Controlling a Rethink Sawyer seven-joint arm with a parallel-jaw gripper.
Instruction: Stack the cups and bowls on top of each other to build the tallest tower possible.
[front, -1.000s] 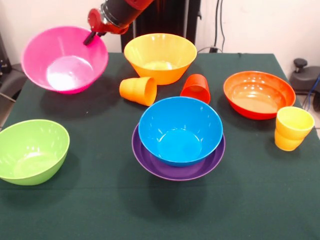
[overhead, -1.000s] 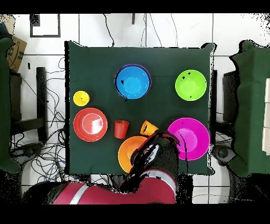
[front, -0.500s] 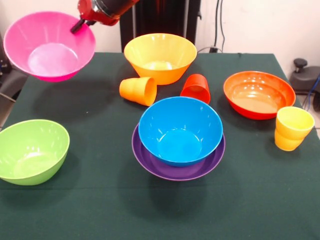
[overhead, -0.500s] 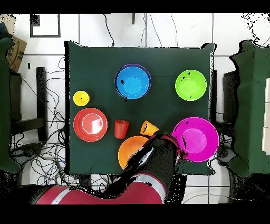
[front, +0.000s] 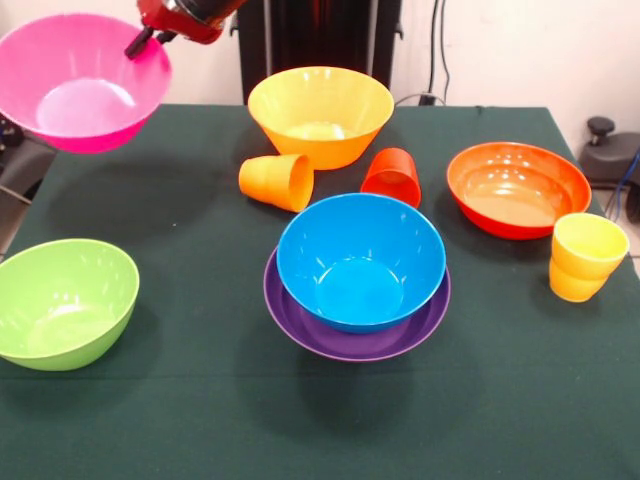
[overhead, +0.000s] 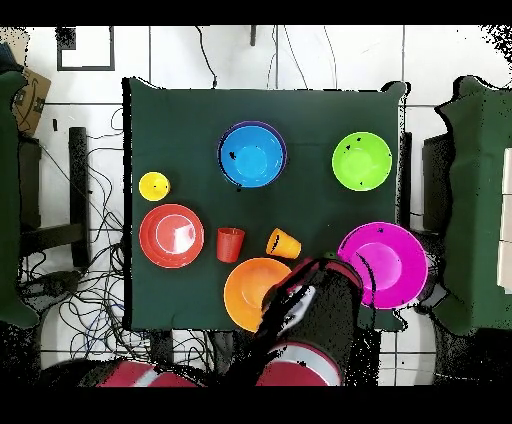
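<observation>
The pink bowl (front: 82, 80) hangs clear above the table's (front: 180, 420) far left corner, its rim pinched by the gripper (front: 140, 42). Rightward: green bowl (front: 62, 302), orange cup (front: 277, 181), blue bowl (front: 360, 260) nested in purple bowl (front: 300, 318), yellow cup (front: 585, 256).

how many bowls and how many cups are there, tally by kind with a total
bowls: 6 (pink held up by the tool, yellow, orange-red, blue sitting in purple, green)
cups: 3 (orange on its side, red-orange tipped over, yellow upright)
total: 9
</observation>
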